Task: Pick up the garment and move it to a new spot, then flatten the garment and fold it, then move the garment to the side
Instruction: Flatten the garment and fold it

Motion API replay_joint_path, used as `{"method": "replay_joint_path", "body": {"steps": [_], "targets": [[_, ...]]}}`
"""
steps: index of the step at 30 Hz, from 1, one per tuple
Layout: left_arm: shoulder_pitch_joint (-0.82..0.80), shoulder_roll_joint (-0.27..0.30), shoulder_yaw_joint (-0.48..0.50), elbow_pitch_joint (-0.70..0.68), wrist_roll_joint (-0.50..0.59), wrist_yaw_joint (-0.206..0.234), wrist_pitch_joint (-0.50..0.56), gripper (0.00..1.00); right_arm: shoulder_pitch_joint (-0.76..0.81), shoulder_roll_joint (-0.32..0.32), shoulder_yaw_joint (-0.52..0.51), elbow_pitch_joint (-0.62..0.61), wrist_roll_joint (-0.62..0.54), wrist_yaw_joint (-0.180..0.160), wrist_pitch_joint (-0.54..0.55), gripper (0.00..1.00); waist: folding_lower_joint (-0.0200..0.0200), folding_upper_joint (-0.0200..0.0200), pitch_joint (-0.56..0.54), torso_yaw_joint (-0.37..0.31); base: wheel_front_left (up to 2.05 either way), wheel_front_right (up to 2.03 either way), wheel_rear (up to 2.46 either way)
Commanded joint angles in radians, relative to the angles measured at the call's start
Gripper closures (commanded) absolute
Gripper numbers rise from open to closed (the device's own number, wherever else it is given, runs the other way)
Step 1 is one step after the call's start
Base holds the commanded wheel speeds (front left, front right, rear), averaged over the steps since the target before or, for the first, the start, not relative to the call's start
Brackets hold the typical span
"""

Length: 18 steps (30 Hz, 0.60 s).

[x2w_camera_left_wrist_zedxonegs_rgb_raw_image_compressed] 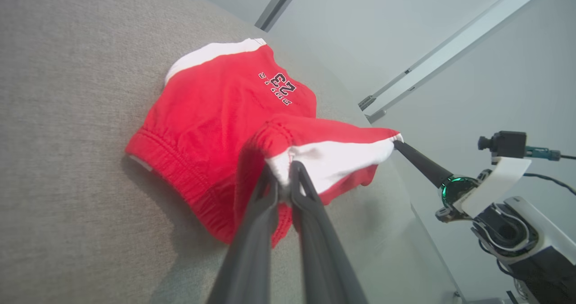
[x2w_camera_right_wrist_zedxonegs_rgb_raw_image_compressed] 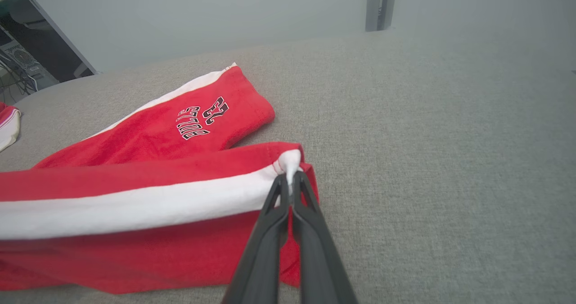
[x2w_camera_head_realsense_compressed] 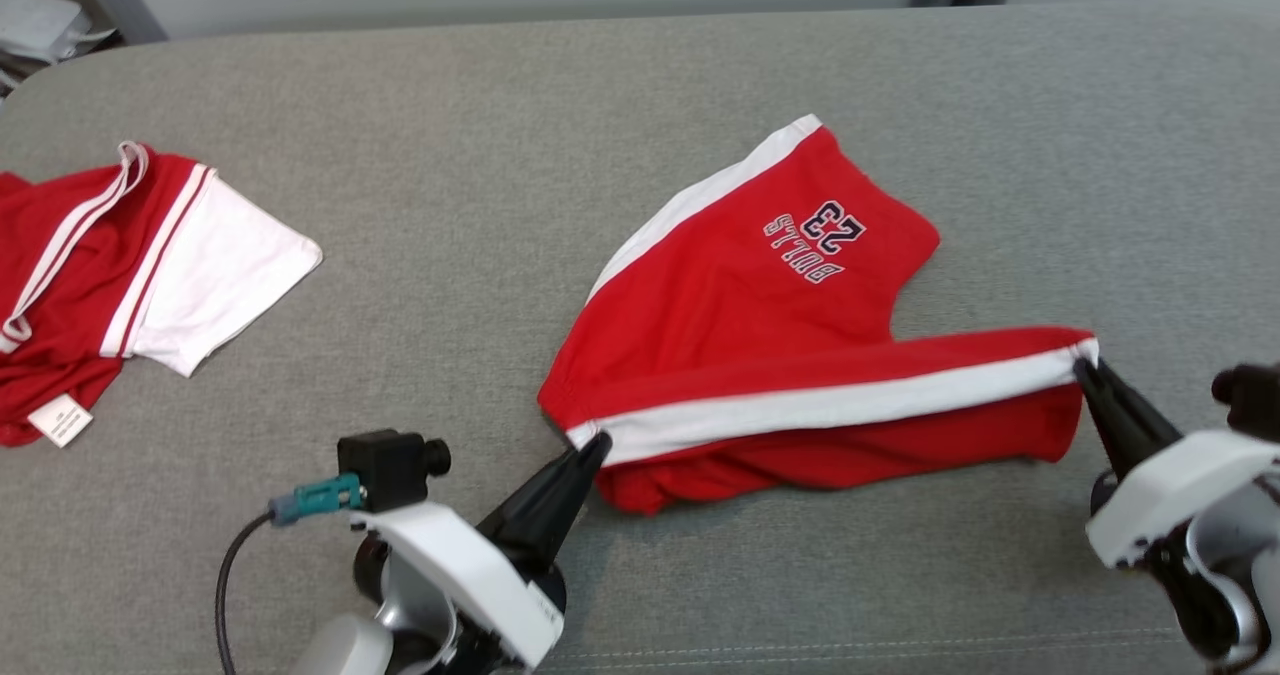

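Note:
The garment (x2w_camera_head_realsense_compressed: 760,295) is a pair of red shorts with white side stripes and a "BULLS 23" print, lying mid-table. Its near leg is stretched taut between both grippers. My left gripper (x2w_camera_head_realsense_compressed: 596,441) is shut on the waistband corner of the white stripe, seen close in the left wrist view as the garment (x2w_camera_left_wrist_zedxonegs_rgb_raw_image_compressed: 216,115) pinched by the gripper (x2w_camera_left_wrist_zedxonegs_rgb_raw_image_compressed: 284,169). My right gripper (x2w_camera_head_realsense_compressed: 1082,365) is shut on the hem corner of the same stripe; the right wrist view shows the garment (x2w_camera_right_wrist_zedxonegs_rgb_raw_image_compressed: 135,196) clamped at the gripper (x2w_camera_right_wrist_zedxonegs_rgb_raw_image_compressed: 290,180). The right gripper (x2w_camera_left_wrist_zedxonegs_rgb_raw_image_compressed: 398,144) also appears in the left wrist view.
A second red-and-white garment (x2w_camera_head_realsense_compressed: 130,275) lies crumpled at the table's left edge. The grey fabric table (x2w_camera_head_realsense_compressed: 500,135) has open room behind and right of the shorts. A pale wall and metal posts stand beyond the far edge.

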Motion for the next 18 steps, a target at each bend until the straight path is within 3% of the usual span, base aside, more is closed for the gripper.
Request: {"method": "replay_joint_path", "body": {"steps": [1, 7, 18], "targets": [[-0.070, -0.019, 0.045, 0.006, -0.042, -0.007, -0.010, 1.00, -0.063, -0.023, 0.020, 0.010, -0.017, 0.001, -0.019, 1.00, 0.0000, 0.0000, 0.027, 0.028, 0.00, 0.00, 0.00], [-0.210, -0.068, 0.076, 0.144, -0.150, -0.008, -0.050, 1.00, -0.286, -0.050, 0.104, 0.177, -0.094, 0.001, -0.053, 1.00, 0.0000, 0.0000, 0.089, 0.064, 0.00, 0.00, 0.00], [-0.388, -0.096, 0.058, 0.324, -0.189, -0.008, -0.114, 1.00, -0.646, -0.062, 0.275, 0.485, -0.146, 0.001, -0.141, 1.00, 0.0000, 0.0000, 0.196, 0.114, 0.00, 0.00, 0.00]]}}
